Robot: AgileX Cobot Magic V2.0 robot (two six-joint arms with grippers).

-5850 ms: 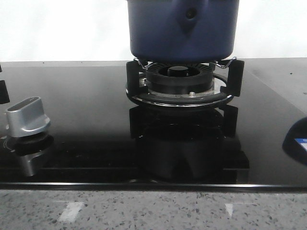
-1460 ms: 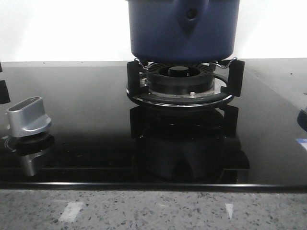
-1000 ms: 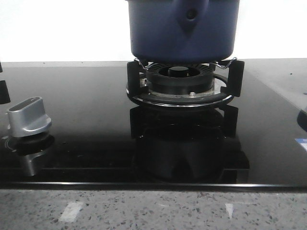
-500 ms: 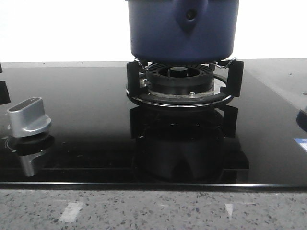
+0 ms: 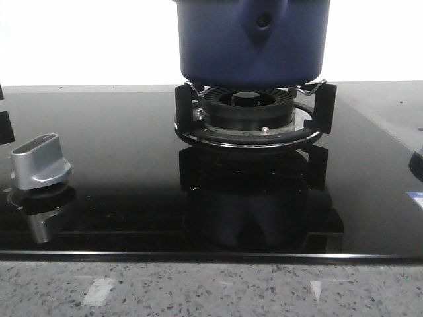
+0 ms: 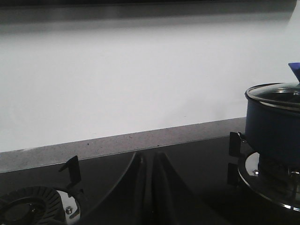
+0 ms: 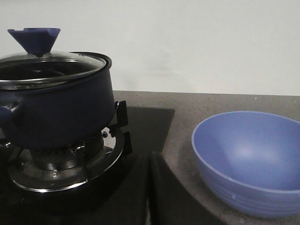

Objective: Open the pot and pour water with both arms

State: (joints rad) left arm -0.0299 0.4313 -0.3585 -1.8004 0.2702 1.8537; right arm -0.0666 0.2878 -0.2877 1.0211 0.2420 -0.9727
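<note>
the pot (image 7: 56, 110) sits on its burner (image 5: 248, 117) with the glass lid (image 7: 51, 65) on, off to one side ahead of the right gripper (image 7: 149, 187); blue bowl (image 7: 248, 161) is on the other side. both grippers, left (image 6: 149, 187) too, look pressed closed on nothing; only a partial "k" shows on the lid rim, can't read the rest.

Not much to read here — the glass lid (image 6: 276, 96) on the pot (image 6: 274, 129) has a pale letter at the picture's edge, looks like a "K", rest cut off. Nothing else legible — no brand, no numbers.

plain white wall (image 6: 140, 84), speckled grey stone counter (image 5: 211, 290).
</note>
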